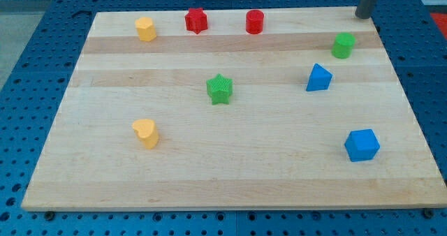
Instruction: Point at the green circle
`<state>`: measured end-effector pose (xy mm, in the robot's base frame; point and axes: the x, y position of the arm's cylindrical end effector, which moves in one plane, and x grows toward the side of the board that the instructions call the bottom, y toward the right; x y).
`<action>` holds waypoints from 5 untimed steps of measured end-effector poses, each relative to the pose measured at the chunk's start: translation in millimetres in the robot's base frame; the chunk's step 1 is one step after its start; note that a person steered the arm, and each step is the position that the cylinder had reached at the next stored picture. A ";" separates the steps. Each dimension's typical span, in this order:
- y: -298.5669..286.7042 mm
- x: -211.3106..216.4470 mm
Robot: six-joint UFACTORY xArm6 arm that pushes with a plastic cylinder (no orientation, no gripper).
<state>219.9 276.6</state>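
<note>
The green circle (343,45), a short green cylinder, stands near the board's right edge towards the view's top. My tip (363,16) is at the board's top right corner, a little above and to the right of the green circle and apart from it. A green star (220,89) sits near the board's middle.
A wooden board (209,173) lies on a blue perforated table. Along its top stand a yellow hexagon (146,28), a red star (196,20) and a red cylinder (254,21). A blue triangle (318,77), a blue cube (362,145) and a yellow heart (146,133) also stand on it.
</note>
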 end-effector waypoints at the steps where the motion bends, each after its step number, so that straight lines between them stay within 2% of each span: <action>1: -0.8 0.0; 5: -22.1 7.9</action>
<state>227.9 254.5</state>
